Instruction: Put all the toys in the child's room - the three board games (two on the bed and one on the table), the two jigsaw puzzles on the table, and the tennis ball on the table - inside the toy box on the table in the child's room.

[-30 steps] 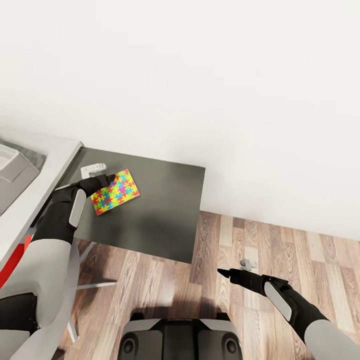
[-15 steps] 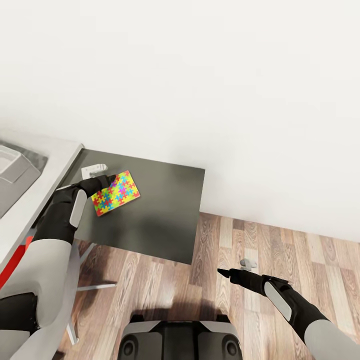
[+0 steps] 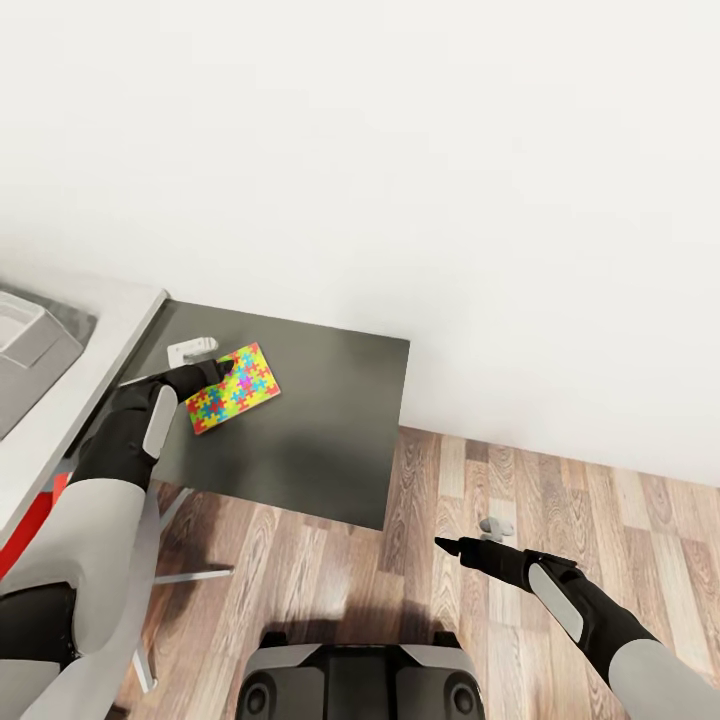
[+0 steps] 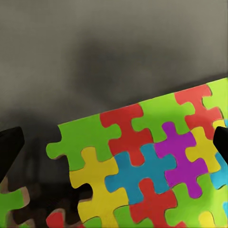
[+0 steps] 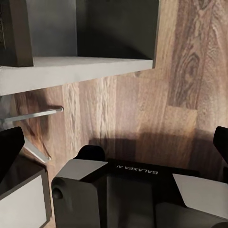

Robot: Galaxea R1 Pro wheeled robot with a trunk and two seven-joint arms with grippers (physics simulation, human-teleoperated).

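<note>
Where left pincer (image 3: 212, 370) spreads: jigsaw puzzle (image 3: 233, 386) between its fingertips

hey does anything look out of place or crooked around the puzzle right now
Slightly. The jigsaw puzzle lies skewed, at an angle to the dark cabinet top's edges, with the left gripper at its far edge. Nothing looks spilled or damaged.

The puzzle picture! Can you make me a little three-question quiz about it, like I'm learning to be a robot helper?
1. True or false: the jigsaw puzzle lies on the dark cabinet top.
2. Which claw is at the puzzle: A left, B right?
3. Fill in: the right claw hangs over the wood ____.

Key: 1 true. 2 A, the left claw is at its edge, fingers apart on either side. 3 floor.
</note>
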